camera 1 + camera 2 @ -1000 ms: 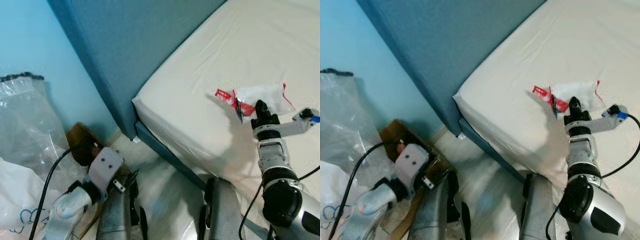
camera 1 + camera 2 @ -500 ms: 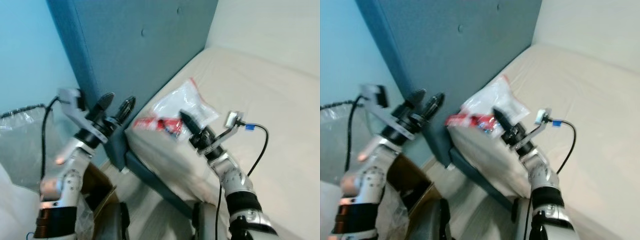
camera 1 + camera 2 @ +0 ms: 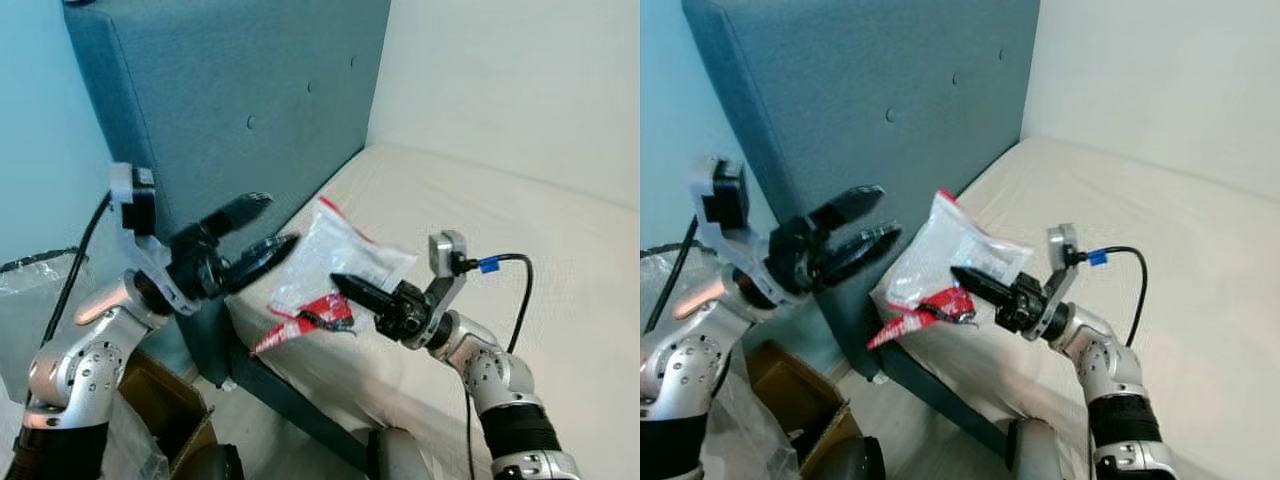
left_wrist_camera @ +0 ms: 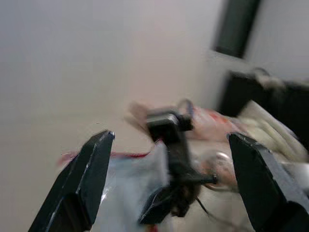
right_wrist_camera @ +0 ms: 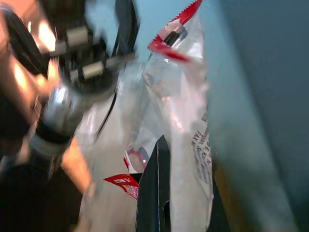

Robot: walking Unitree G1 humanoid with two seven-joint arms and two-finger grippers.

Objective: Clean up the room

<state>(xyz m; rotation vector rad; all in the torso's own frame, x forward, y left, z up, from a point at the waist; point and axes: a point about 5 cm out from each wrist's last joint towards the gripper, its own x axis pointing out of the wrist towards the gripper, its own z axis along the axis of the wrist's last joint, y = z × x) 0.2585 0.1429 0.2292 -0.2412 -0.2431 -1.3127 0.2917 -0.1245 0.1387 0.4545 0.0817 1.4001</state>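
Wrapper (image 3: 335, 268), clear plastic with red edging, hangs pinched in the right gripper (image 3: 345, 288) over the bed's (image 3: 520, 230) near-left corner. Left gripper (image 3: 262, 232) waits spread wide just left. Thin film could slip free mid-handover.

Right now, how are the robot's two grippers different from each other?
The right gripper is shut on the plastic wrapper, holding it up above the corner of the bed; the left gripper holds nothing. The left gripper's fingers are spread apart, while the right gripper's are pinched together. The left gripper sits in front of the blue headboard, pointing toward the wrapper. Both have long black fingers on silver arms.
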